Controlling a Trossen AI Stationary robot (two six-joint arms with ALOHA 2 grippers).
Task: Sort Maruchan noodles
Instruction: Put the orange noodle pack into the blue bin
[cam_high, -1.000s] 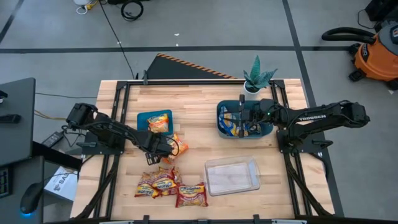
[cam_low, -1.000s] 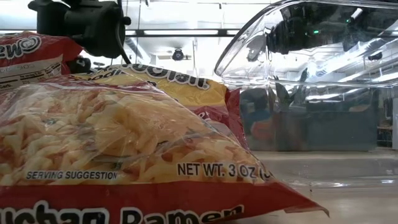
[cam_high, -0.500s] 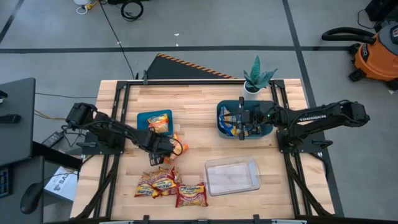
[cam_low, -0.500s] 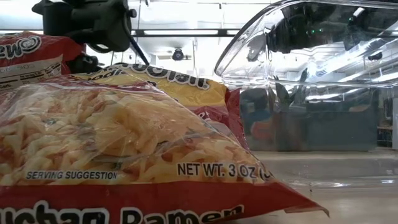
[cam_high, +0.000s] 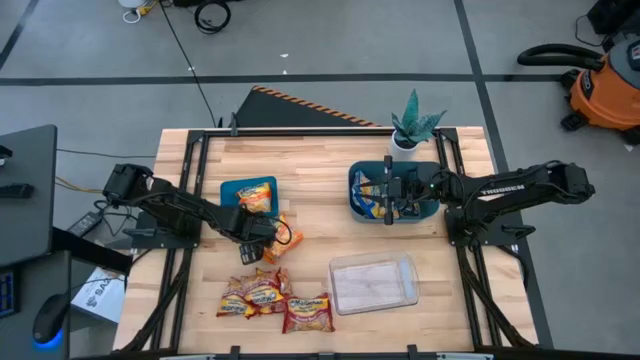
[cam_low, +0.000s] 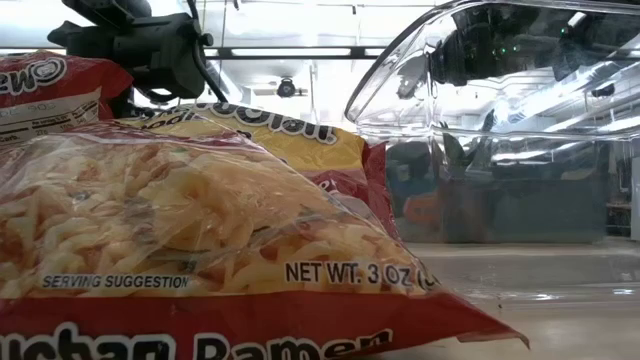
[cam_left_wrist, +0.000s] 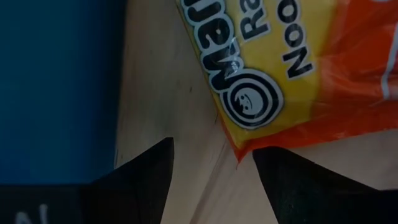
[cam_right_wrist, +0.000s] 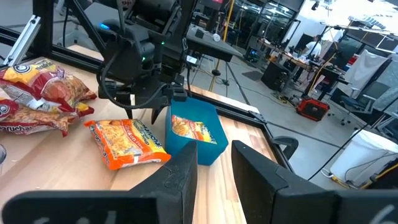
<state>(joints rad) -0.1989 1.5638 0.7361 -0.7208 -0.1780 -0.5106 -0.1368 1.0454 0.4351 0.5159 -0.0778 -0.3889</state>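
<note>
An orange Maruchan packet (cam_high: 284, 235) lies flat on the table just in front of the left teal bin (cam_high: 232, 190), which holds another orange packet (cam_high: 257, 199). My left gripper (cam_high: 266, 236) is open, low at that packet's left end. In the left wrist view the packet's corner (cam_left_wrist: 242, 146) lies between the two fingers (cam_left_wrist: 146, 180) without touching them. My right gripper (cam_high: 388, 192) is open and empty above the right teal bin (cam_high: 356, 186), which holds blue-and-yellow packets (cam_high: 372, 203). Several red-and-yellow packets (cam_high: 270, 300) lie near the front edge.
A clear plastic container (cam_high: 373, 282) stands on the table at the front right of the red packets. A potted plant (cam_high: 412, 125) stands at the far edge behind the right bin. The low view is filled by a red packet (cam_low: 200, 230) and the clear container (cam_low: 500, 120).
My left gripper has shifted a little beside the orange packet and has tipped slightly, as the low view shows. The packet lies where it was.
</note>
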